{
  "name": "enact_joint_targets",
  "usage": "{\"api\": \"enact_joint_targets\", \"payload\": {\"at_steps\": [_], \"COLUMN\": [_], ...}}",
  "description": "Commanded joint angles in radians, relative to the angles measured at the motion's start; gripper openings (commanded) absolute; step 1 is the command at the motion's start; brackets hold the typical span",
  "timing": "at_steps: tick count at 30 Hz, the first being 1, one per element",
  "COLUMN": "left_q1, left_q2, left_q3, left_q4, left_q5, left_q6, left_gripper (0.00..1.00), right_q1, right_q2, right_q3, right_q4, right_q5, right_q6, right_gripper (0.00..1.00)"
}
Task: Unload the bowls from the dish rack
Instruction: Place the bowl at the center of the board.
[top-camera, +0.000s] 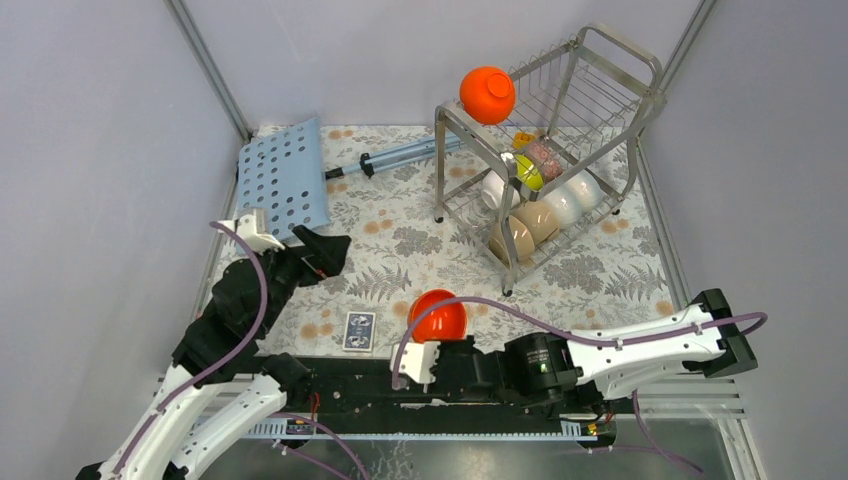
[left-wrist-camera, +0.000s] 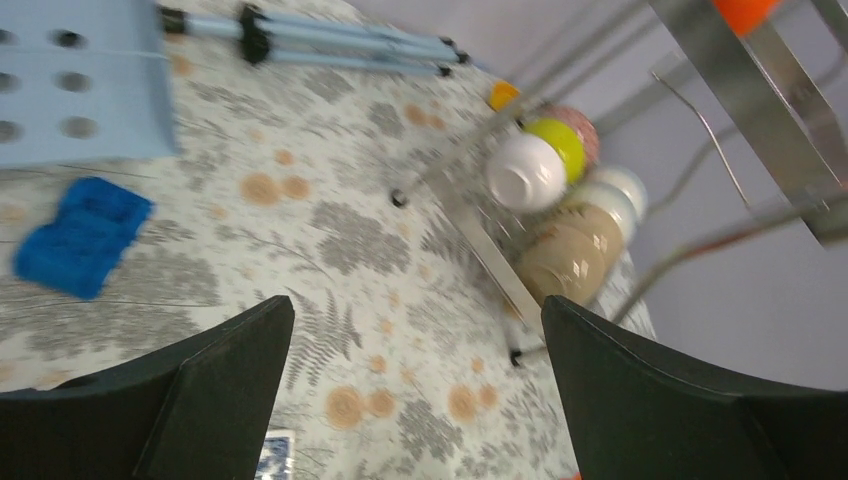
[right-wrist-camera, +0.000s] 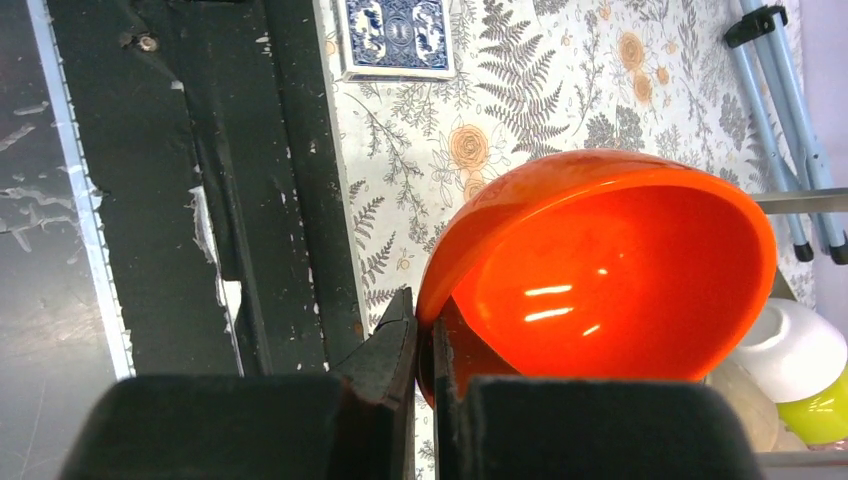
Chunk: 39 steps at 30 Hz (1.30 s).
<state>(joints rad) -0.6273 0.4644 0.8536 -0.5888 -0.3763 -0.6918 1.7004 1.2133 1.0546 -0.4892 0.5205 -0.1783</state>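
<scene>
Open room: a broad stretch of table (top-camera: 420, 250) lies between the arms and the dish rack (top-camera: 440, 165).
Dish rack: shiny steel wire, far right corner; orange bowl (top-camera: 487, 94) on top, white bowls (top-camera: 575, 195) and beige bowls (top-camera: 525, 230) below.
Right jaws: pinching the rim of a second orange bowl (right-wrist-camera: 610, 280) by the near edge.
Left jaws: wide, holding nothing, left side.
Surface: floral cloth; grey walls.

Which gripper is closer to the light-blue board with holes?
Left. The left gripper sits beside the board; the right gripper, clamping an orange bowl, is well off to its right.
</scene>
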Motion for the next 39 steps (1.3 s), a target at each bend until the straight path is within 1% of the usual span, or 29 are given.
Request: {"api": "enact_joint_targets", "payload": {"at_steps": [1,5,8,12,14,17,19,22,25,29,33,39], "left_q1": [-0.001,-0.001,-0.003,-0.028,-0.092,-0.248,-0.332,-0.416,-0.465,-0.522,-0.552,-0.583], "left_q2": [0.037,0.142,0.198,0.246,0.286,0.363,0.419,0.481,0.529,0.601,0.654,0.706], "left_q3": [-0.057,-0.068,-0.064,-0.044,-0.012,0.04,0.073,0.106,0.129,0.165,0.188,0.197], "left_q4": [0.178,0.172,0.15,0.106,0.066,-0.004,-0.031,-0.038,-0.038,-0.044,-0.054,-0.07], "left_q5": [0.29,0.475,0.586,0.671,0.644,0.495,0.427,0.365,0.318,0.289,0.253,0.242], "left_q6": [-0.007,0.013,0.044,0.09,0.117,0.148,0.155,0.159,0.164,0.18,0.187,0.181], "left_gripper": [0.99,0.99,0.99,0.99,0.99,0.99,0.97,0.94,0.92,0.88,0.84,0.67], "right_q1": [0.05,0.09,0.112,0.129,0.131,0.13,0.131,0.131,0.131,0.131,0.132,0.133], "right_q2": [0.018,0.057,0.08,0.102,0.101,0.099,0.105,0.114,0.121,0.141,0.155,0.16], "right_q3": [-0.007,-0.053,-0.094,-0.118,-0.118,-0.107,-0.096,-0.085,-0.077,-0.055,-0.044,-0.031], "right_q4": [0.008,0.015,-0.012,-0.096,-0.122,-0.161,-0.187,-0.212,-0.224,-0.24,-0.241,-0.239], "right_q5": [0.112,0.112,0.112,0.06,0.034,0.006,-0.007,-0.023,-0.025,-0.029,-0.03,-0.03], "right_q6": [-0.027,-0.049,-0.068,-0.063,-0.064,-0.067,-0.064,-0.049,-0.038,-0.03,-0.032,-0.027], "right_gripper": [0.0,0.0,0.0,0.0,0.0,0.0,0.0,0.0,0.0,0.0,0.0,0.0]}}
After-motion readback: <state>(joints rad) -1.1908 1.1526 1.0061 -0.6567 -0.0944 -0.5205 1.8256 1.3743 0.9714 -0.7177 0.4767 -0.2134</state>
